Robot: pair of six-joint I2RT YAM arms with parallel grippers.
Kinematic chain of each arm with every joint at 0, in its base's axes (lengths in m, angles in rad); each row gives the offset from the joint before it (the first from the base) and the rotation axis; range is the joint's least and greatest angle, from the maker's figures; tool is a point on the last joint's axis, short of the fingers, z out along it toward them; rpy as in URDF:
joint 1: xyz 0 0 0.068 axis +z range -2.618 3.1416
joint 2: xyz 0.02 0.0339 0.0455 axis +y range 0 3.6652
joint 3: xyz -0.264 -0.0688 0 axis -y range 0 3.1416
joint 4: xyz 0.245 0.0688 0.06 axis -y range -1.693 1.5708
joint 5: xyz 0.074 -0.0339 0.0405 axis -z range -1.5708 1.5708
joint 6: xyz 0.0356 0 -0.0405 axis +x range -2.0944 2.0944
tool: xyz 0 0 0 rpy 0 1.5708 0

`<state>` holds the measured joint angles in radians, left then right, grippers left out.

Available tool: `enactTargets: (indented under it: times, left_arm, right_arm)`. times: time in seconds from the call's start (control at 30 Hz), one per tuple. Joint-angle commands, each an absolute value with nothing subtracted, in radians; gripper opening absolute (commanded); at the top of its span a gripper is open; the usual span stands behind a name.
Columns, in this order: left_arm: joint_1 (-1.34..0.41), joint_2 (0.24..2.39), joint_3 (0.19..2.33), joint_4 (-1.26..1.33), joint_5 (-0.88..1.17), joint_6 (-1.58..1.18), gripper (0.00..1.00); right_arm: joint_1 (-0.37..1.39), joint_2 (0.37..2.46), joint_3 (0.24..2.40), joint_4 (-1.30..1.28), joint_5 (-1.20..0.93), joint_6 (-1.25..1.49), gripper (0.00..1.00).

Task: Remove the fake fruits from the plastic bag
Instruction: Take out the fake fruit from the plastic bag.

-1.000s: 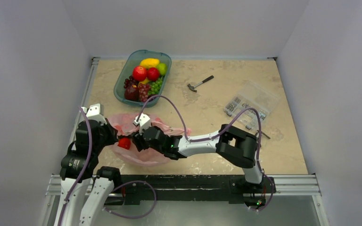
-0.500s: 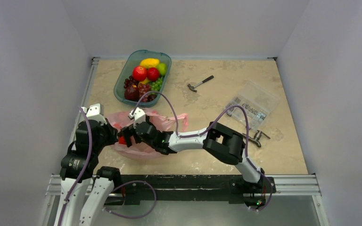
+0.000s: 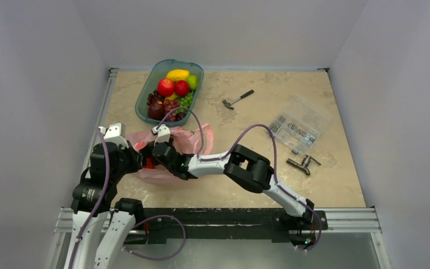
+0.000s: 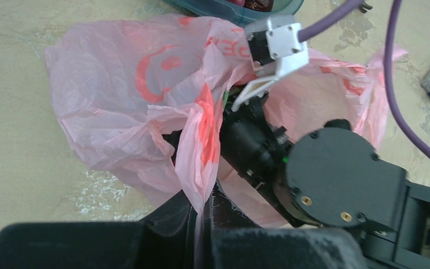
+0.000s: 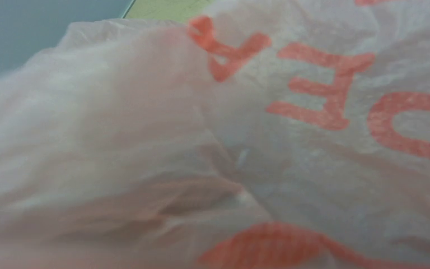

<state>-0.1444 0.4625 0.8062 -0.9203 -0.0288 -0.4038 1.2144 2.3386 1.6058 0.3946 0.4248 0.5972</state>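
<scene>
Two grippers logged at one pink bag. Found left gripper (image 4: 201, 208) pressed together on a pleat of the plastic bag (image 4: 117, 106), at its near-left edge. Cannot tell spread of right gripper (image 3: 152, 159): fingers buried inside the bag, wrist view filled edge to edge with pink film. Read red print on that film: R, E, then a rounded letter cut off at the frame edge. Also a red smiley face (image 4: 159, 70). Glimpsed a red object (image 3: 148, 165) between the grippers, too small to name. Noted bag crumpled on table (image 3: 246, 129), near left, just short of teal tray (image 3: 140, 109) holding fake fruits (image 3: 166, 87). Farther right: hammer (image 3: 238, 100), clear parts box (image 3: 301, 122).
</scene>
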Motion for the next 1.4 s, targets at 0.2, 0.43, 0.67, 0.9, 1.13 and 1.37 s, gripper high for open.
enactTargets:
  times: [0.2,0.43,0.67,0.9,1.13,1.37]
  left_arm:
    - [-0.140,0.455,0.804,-0.876,-0.007,-0.395,0.00]
    - [-0.140,0.449,0.806,-0.881,-0.021,-0.397,0.00]
    - [-0.139,0.460,0.807,-0.882,-0.021,-0.397,0.00]
    - [-0.139,0.463,0.807,-0.883,-0.026,-0.399,0.00]
    - [-0.138,0.470,0.807,-0.881,-0.024,-0.399,0.00]
    - [-0.138,0.470,0.809,-0.884,-0.028,-0.399,0.00]
  right_arm:
    - [1.167,2.397,1.680,0.362,0.458,0.707,0.70]
    - [1.158,2.264,1.521,0.462,0.456,0.589,0.39]
    - [1.158,2.116,1.353,0.531,0.409,0.492,0.12]
    - [1.158,2.007,1.236,0.506,0.286,0.460,0.00]
    - [1.158,1.926,1.147,0.506,0.014,0.432,0.00]
    - [1.163,1.797,1.093,0.467,0.061,0.401,0.00]
